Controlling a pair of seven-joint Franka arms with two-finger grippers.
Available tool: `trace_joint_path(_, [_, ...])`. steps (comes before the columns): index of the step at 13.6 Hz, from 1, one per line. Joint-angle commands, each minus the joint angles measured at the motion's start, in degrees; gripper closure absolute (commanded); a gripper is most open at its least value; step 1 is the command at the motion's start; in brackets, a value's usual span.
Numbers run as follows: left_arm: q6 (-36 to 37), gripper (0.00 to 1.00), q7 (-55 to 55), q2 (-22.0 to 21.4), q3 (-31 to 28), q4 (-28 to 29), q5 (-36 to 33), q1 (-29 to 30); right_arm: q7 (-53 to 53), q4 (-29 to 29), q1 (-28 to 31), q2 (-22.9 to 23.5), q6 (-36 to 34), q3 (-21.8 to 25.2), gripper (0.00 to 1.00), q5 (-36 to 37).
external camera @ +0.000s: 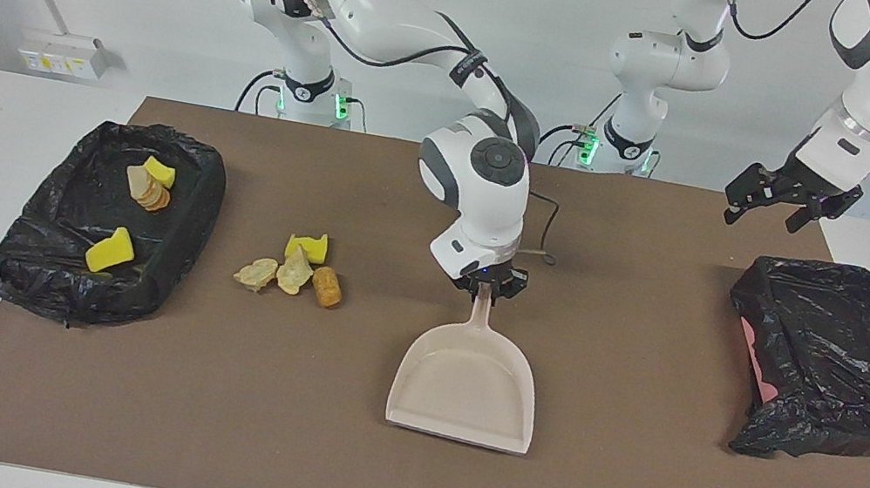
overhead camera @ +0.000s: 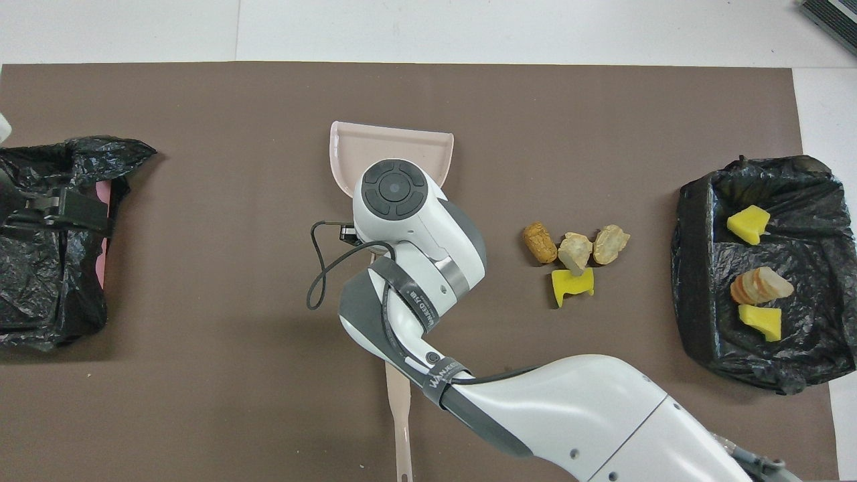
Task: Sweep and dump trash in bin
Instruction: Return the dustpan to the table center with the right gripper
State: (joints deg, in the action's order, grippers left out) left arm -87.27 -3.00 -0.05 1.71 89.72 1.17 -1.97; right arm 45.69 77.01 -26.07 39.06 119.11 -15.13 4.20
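A beige dustpan [external camera: 465, 382] lies flat at the middle of the brown mat, its open lip away from the robots; in the overhead view only its lip end [overhead camera: 392, 142] shows past the arm. My right gripper [external camera: 488, 286] is shut on the tip of its handle. The trash sits beside it toward the right arm's end: a yellow sponge chunk [external camera: 308, 247], two beige lumps [external camera: 256, 273] [external camera: 294, 272] and a brown cork [external camera: 327, 286]. The same cork [overhead camera: 539, 242] and sponge [overhead camera: 572, 282] show from overhead. My left gripper [external camera: 762, 217] hangs open, raised over the black bin [external camera: 839, 365] at its end.
A second black-lined bin [external camera: 207, 188] at the right arm's end holds yellow chunks and sliced rounds. A beige brush handle [overhead camera: 400, 422] lies near the robots, partly under the right arm. The left arm waits.
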Motion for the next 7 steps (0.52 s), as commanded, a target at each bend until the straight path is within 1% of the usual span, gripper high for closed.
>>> trace_joint_path(1, [-0.5,0.0,0.4,-0.8,-0.3,0.8,-0.6,-0.9,0.5,4.0,0.0,-3.7,2.3,0.2,0.0,-0.4])
trace_joint_path(4, [-2.8,0.0,0.4,-0.7,-0.2,1.1,-0.3,-0.6,0.8,9.9,-0.2,-10.1,0.7,0.1,0.0,-0.6])
trace_joint_path(6, [-4.4,0.0,0.2,0.4,-0.1,0.9,0.7,-1.5,1.0,16.1,-1.8,-15.7,0.1,0.1,0.0,-1.0])
trace_joint_path(7, [-5.2,0.0,0.3,1.9,0.1,0.8,0.9,-1.6,1.2,20.0,-2.6,-19.4,-0.2,0.0,0.0,-1.5])
